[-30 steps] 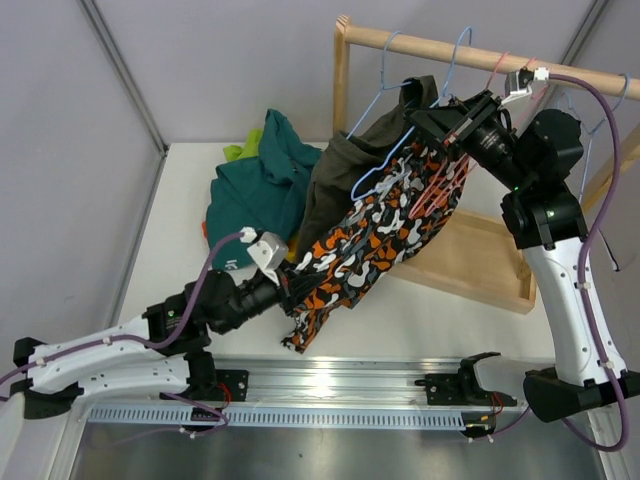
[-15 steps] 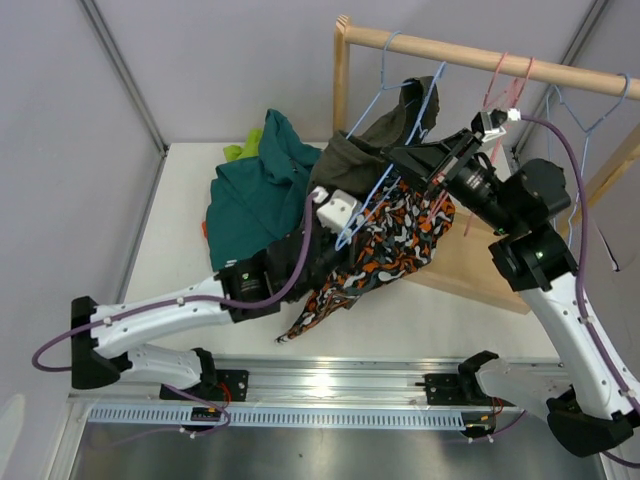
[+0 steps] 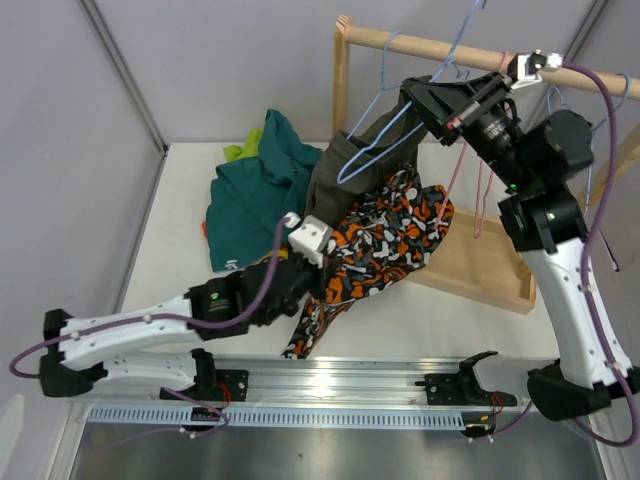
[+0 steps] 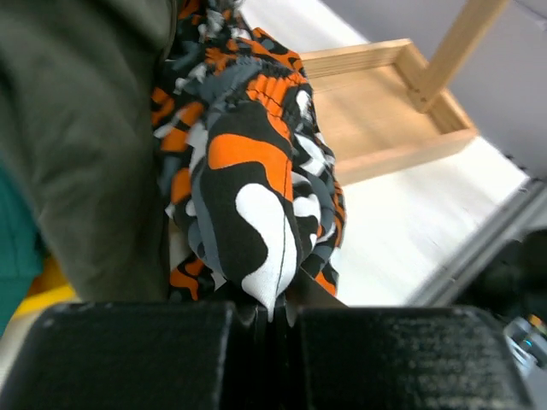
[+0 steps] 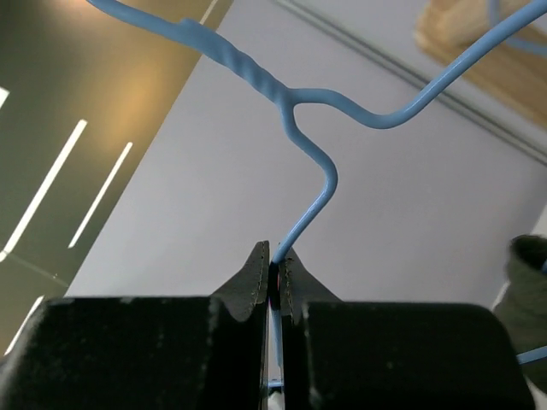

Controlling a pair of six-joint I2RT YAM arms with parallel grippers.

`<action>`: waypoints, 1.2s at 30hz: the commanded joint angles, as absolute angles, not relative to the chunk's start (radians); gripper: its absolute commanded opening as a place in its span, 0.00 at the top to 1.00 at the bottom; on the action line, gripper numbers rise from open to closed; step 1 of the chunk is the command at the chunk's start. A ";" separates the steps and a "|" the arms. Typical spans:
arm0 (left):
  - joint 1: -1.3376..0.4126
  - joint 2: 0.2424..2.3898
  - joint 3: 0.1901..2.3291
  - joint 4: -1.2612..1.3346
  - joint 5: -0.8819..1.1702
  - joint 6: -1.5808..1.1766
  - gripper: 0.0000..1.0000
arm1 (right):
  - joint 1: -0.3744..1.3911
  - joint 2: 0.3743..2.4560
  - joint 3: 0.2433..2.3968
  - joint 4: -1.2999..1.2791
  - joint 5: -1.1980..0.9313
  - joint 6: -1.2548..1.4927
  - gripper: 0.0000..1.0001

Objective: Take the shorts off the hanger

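Observation:
My left gripper [image 3: 308,280] is shut on a fold of the orange-black-white camouflage shorts [image 3: 390,235], well above the table; the wrist view shows the jaws [image 4: 278,312] pinching that fabric [image 4: 248,196]. My right gripper [image 3: 410,95] is shut on the wire of a blue hanger [image 3: 375,145], held high near the rail; its wrist view shows the jaws [image 5: 275,266] closed on the wire below the twisted neck [image 5: 291,107]. Olive-grey shorts [image 3: 345,170] hang by that hanger. Dark teal shorts [image 3: 255,195], lime green shorts [image 3: 238,152] and a sliver of orange-red shorts [image 3: 204,230] lie heaped at the back left.
The wooden rack's rail [image 3: 430,45] crosses the top, and its post stands at the left end. Its wooden base tray [image 3: 485,265] lies at the right, also in the left wrist view [image 4: 385,111]. Pink hangers [image 3: 480,195] and another blue hanger [image 3: 600,110] hang from the rail.
My right gripper has lifted the blue hanger up toward the rail. My left gripper has pulled the camouflage shorts down and left, and they now lie spread below the hanger.

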State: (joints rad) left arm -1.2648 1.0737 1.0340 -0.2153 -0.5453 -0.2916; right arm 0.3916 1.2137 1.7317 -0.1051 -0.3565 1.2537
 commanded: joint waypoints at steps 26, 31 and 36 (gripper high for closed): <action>-1.348 0.726 1.058 -0.515 -0.745 -0.400 1.00 | 0.262 1.157 1.442 -0.106 -0.255 1.201 1.00; -1.348 0.698 1.098 -0.612 -0.828 -0.391 1.00 | 0.259 1.131 1.437 -0.130 -0.264 1.193 0.53; -1.347 0.693 1.262 -0.736 -0.991 -0.299 1.00 | 0.261 1.071 1.447 -0.212 -0.235 1.132 0.01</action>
State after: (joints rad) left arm -1.3437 0.7174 1.1332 -0.6762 -0.8356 -0.3714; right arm 0.2634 1.1355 1.4357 -0.1810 -0.2615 1.1843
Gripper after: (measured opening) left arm 0.010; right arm 0.982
